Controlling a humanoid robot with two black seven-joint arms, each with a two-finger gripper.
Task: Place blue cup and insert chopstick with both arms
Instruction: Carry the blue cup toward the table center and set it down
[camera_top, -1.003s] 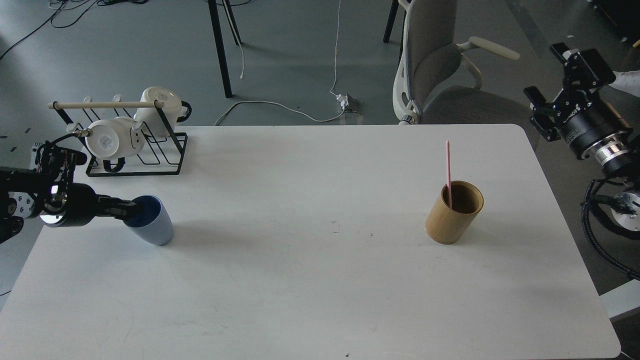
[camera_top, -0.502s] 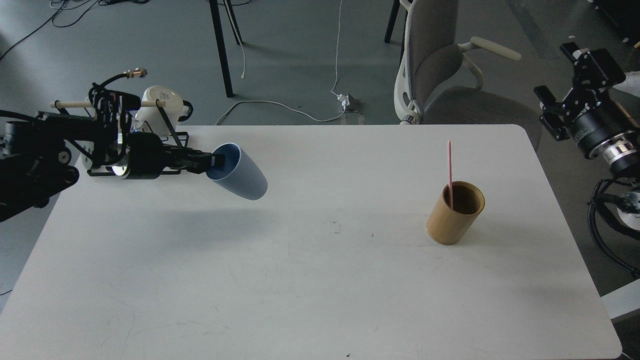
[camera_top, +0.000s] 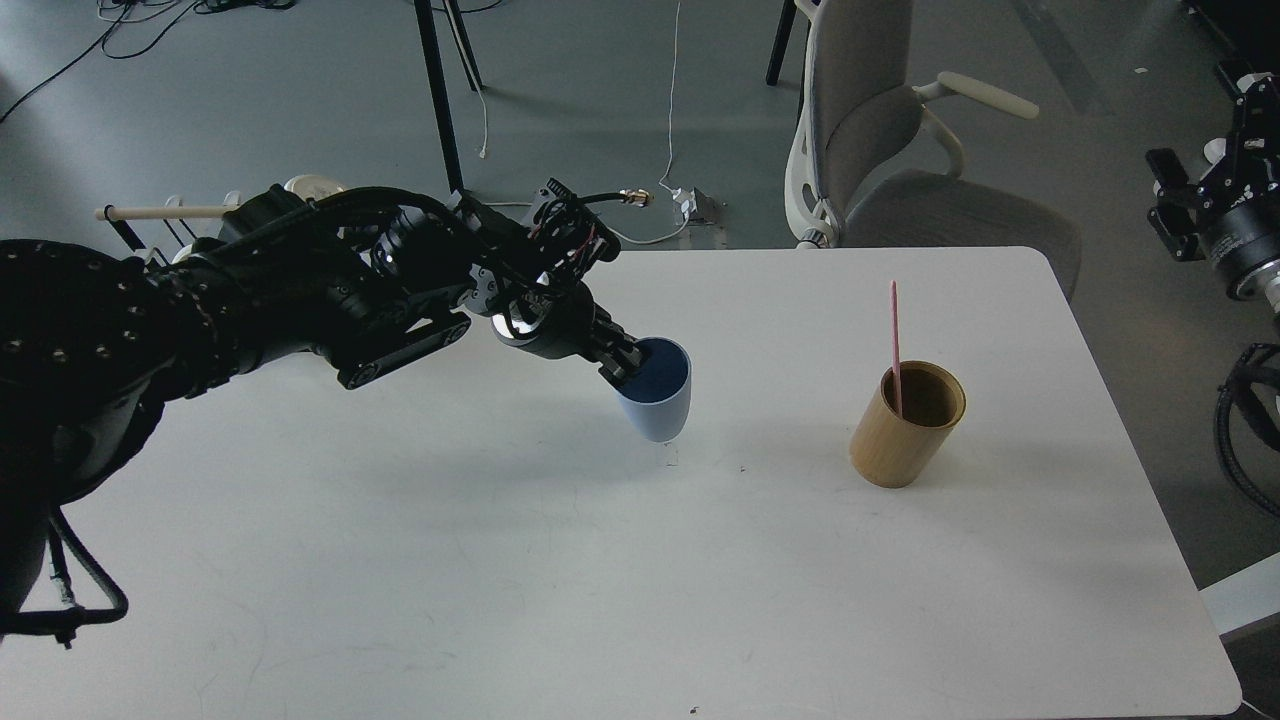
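My left gripper (camera_top: 628, 366) is shut on the left rim of the blue cup (camera_top: 657, 402), one finger inside it and one outside. The cup is upright, at or just above the white table (camera_top: 640, 580) near its middle. The pink-red chopstick (camera_top: 895, 340) stands in the tan bamboo holder (camera_top: 906, 424) on the right part of the table. My right gripper (camera_top: 1195, 200) is far right, off the table beyond its edge; it is open.
A black wire rack with a wooden bar (camera_top: 165, 211) and white mugs stands at the table's back left, mostly hidden by my left arm. A grey office chair (camera_top: 880, 150) stands behind the table's back edge. Cables lie on the floor.
My left arm has carried the blue cup from the table's left side, up and across, to the middle and turned it upright. My right gripper has drifted further right.
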